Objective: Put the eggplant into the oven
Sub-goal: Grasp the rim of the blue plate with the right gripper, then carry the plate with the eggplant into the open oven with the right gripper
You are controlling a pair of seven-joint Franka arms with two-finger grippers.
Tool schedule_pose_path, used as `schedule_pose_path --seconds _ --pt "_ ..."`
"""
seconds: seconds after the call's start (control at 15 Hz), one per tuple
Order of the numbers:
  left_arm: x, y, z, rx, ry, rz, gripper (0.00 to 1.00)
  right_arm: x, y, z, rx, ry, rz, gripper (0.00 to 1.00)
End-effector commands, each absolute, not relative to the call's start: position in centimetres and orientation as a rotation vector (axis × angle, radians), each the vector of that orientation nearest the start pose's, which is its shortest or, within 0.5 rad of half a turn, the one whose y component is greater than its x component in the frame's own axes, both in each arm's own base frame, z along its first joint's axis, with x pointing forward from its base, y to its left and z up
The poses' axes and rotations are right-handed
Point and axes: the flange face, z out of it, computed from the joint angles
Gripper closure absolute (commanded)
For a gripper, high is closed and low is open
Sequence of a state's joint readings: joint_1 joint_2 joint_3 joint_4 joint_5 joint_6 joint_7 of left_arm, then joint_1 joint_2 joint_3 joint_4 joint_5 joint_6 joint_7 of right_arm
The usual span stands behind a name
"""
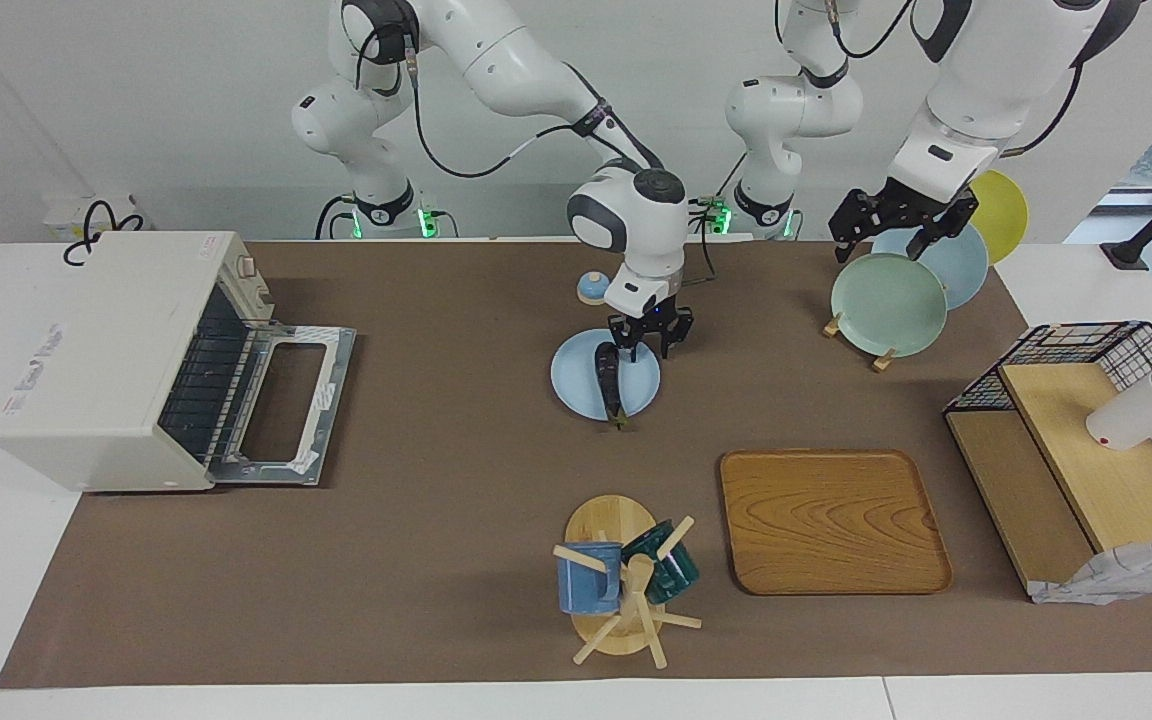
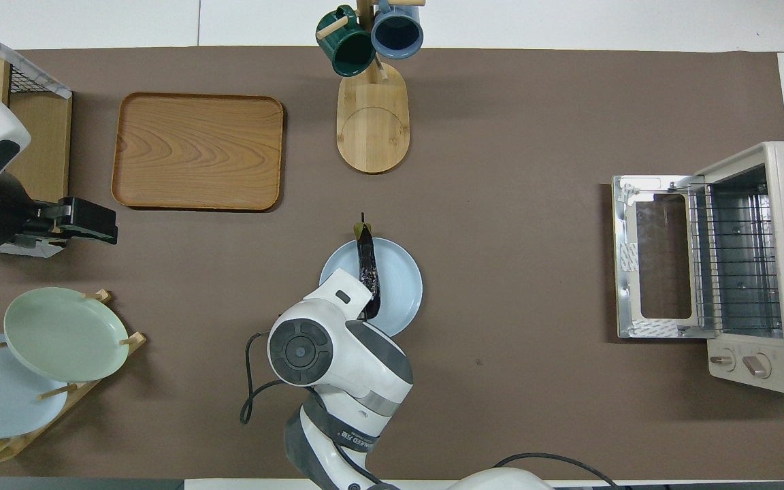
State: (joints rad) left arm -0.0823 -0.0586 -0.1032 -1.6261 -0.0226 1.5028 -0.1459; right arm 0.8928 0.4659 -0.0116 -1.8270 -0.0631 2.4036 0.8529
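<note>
Glossy purple-black, the eggplant [image 1: 610,376] lies on a pale blue plate [image 1: 576,389] in the middle of the table, its green stem tip hanging over the plate's rim on the side away from the robots, with the cream-white oven [image 1: 111,355] well apart from the plate toward the right arm's end, its door dropped open and the wire rack bare. The right gripper [image 1: 648,343] is down over the plate at the eggplant's blunt end, the one nearer the robots; its fingers look partly drawn in around the plate's rim, though whether they truly pinch it I cannot tell. To do this step well, I judge the fingers should straddle the plate's rim squarely, clear of the eggplant, and close gently before any lift, keeping the plate from being dragged. The left gripper [image 1: 898,223], wide and empty, waits above the plate rack toward the left arm's end. By count: one eggplant, one oven, one plate under the eggplant, three plates standing in the rack, two mugs on a wooden mug tree, one wooden tray.
</note>
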Motion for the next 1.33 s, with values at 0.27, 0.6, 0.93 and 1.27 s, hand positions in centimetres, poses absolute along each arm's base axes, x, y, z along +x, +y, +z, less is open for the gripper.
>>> schedule_pose_path --seconds 0.27,0.6,0.93,1.27 --pt "52.0 -9.8 61.8 -3.155 0.067 0.137 0.0 40.8 49.8 29.4 -3.118 -0.22 -0.212 1.0" --pt "52.1 -9.9 61.6 -3.157 0.068 0.125 0.0 42.6 48.0 32.7 -3.33 -0.467 -0.255 1.0" --pt "52.0 -9.5 61.4 -3.156 0.056 0.135 0.0 48.1 35.5 40.1 -3.313 -0.659 -0.216 1.0" --pt "52.6 -9.7 61.4 -3.16 0.063 0.099 0.0 47.3 25.5 40.4 -3.393 -0.569 -0.023 1.0"
